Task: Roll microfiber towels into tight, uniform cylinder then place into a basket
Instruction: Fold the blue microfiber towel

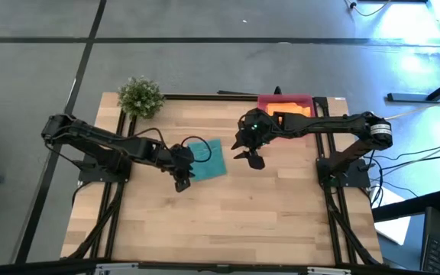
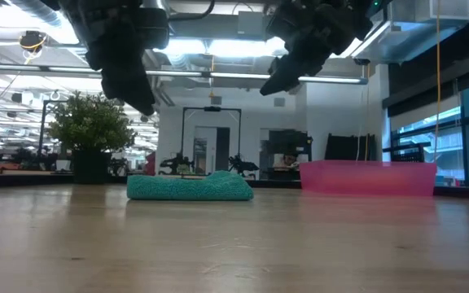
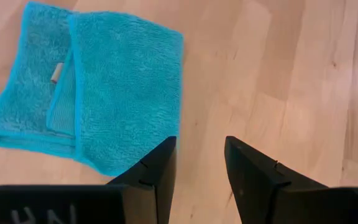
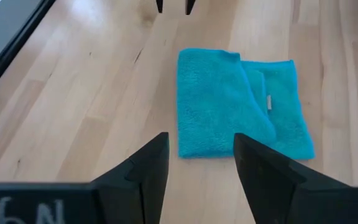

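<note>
I've got the folded teal microfiber towel [image 1: 207,158] lying flat mid-table, unrolled, between both arms. The pinkish-red plastic basket [image 1: 305,100] waits behind. Left gripper [image 1: 182,183] and right gripper [image 1: 251,157] hover open, empty, probably poised to begin rolling.

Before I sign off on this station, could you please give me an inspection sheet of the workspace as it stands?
Surface: wooden table, bare around the work.
Job's things: teal towel folded flat near the table's middle, not rolled; orange towel lying in the pink basket at the far right edge.
Clutter: small potted plant at the far left corner.
Grippers: left gripper open, above the table beside the teal towel, holding nothing; right gripper open and empty, raised between towel and basket.
Cables: white and black cables on the floor to the right of the table.
Surroundings: grey floor; office room beyond the table, no person seen.
</note>
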`<state>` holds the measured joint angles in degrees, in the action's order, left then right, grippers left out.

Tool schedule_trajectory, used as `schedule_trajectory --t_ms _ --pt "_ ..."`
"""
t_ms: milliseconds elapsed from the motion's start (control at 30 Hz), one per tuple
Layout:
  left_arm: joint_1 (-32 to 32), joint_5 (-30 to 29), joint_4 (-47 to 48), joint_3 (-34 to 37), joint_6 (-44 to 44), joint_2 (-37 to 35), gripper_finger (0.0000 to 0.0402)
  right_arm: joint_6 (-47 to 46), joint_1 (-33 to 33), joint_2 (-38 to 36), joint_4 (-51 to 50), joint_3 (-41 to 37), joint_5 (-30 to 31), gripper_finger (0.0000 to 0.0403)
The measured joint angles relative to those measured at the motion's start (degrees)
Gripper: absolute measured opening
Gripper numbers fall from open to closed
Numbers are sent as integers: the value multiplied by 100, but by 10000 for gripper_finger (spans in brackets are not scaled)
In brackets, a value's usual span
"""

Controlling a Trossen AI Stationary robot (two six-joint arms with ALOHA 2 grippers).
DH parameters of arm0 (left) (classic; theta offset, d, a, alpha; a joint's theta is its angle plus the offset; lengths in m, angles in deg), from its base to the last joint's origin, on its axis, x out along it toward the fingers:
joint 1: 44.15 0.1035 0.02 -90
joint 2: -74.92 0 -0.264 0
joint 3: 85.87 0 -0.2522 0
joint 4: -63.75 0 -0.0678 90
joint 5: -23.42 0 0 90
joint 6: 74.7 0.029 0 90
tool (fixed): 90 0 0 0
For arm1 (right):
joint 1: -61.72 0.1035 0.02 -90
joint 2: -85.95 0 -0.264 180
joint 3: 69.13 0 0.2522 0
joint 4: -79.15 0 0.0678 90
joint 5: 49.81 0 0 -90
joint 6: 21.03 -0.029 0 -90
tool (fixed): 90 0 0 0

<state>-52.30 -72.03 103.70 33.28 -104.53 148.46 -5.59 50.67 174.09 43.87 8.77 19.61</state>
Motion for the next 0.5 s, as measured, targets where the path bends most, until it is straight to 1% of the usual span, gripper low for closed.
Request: schedule_trajectory --t_ms 167,267,367,433,500 --pt "-72 114 32 0 -245 0 134 10 51 0 31 0 -81 181" --pt "-212 328 31 0 189 0 131 108 213 52 52 2 -140 181" --pt "-445 339 42 4 587 0 130 186 447 228 60 2 -155 181" --pt "-567 338 55 4 661 0 129 301 613 407 150 2 -152 181" --pt "-669 317 55 5 660 0 129 313 801 625 264 2 46 181"
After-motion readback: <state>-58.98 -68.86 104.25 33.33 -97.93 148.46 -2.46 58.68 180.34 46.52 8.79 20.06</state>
